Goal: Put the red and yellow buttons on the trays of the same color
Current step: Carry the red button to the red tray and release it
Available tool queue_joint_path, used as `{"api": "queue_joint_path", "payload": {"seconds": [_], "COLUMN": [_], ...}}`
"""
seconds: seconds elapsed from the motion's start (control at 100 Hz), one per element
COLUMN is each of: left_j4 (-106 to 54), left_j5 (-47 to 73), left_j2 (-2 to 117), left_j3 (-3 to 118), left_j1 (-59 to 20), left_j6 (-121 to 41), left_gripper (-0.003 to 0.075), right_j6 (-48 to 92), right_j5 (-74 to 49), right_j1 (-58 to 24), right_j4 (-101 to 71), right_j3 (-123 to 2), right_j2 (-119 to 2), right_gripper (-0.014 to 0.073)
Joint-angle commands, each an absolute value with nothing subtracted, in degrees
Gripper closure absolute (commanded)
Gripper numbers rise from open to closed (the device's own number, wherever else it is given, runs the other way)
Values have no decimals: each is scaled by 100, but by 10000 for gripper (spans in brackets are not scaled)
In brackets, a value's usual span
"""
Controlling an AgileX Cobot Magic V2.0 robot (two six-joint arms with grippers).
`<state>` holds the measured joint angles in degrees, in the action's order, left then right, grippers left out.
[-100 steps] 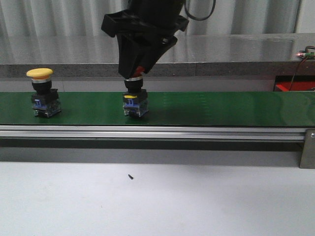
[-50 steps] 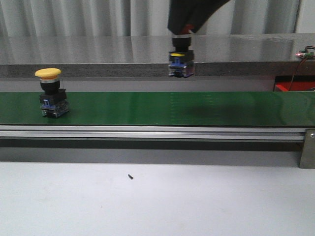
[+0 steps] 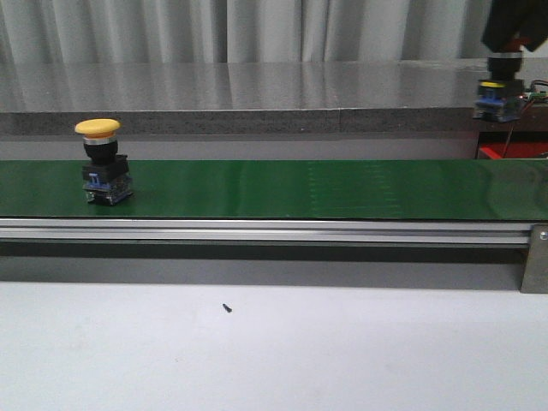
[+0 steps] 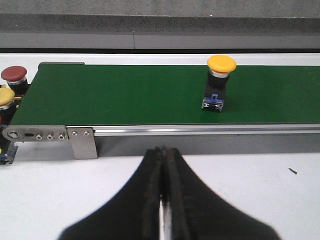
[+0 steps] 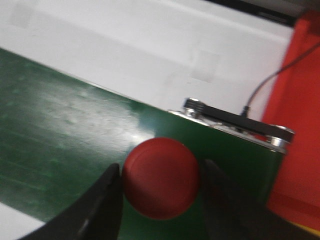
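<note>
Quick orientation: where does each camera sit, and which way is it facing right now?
Front: faces forward across the green belt; right gripper lifts the red button.
Left wrist: behind the shut left gripper, facing the yellow button, also in front.
Right wrist: looks down past fingers onto the red button.

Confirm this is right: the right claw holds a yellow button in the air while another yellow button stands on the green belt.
Not quite. The right claw holds a red button, as the right wrist view shows. The rest stands: a yellow button stands on the green belt.
</note>
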<state>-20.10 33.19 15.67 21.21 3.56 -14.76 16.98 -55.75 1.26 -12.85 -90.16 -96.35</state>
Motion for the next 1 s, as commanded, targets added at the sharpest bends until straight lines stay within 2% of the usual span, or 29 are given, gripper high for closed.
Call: {"api": "queue_joint_path", "payload": {"seconds": [0.0, 0.37, 0.99], "left_j4": [-2136, -2136, -2136], "left_j5": [2927, 2927, 2927], "left_j2": [1618, 1618, 1618], "left_j3": [2278, 2278, 2278], "left_j1": [306, 306, 306], "left_j6": [-1457, -1457, -1457], "left_gripper": [740, 740, 740], "right_j6": [1698, 1685, 1683], "right_j5": [-5110, -4894, -4040], "right_j1": [528, 1752, 1829], "right_j4": [-1343, -1391, -1391], "right_j3": [-9053, -8903, -8903], "right_j2": [-9346, -9499, -10670], "right_gripper": [470, 470, 470]}}
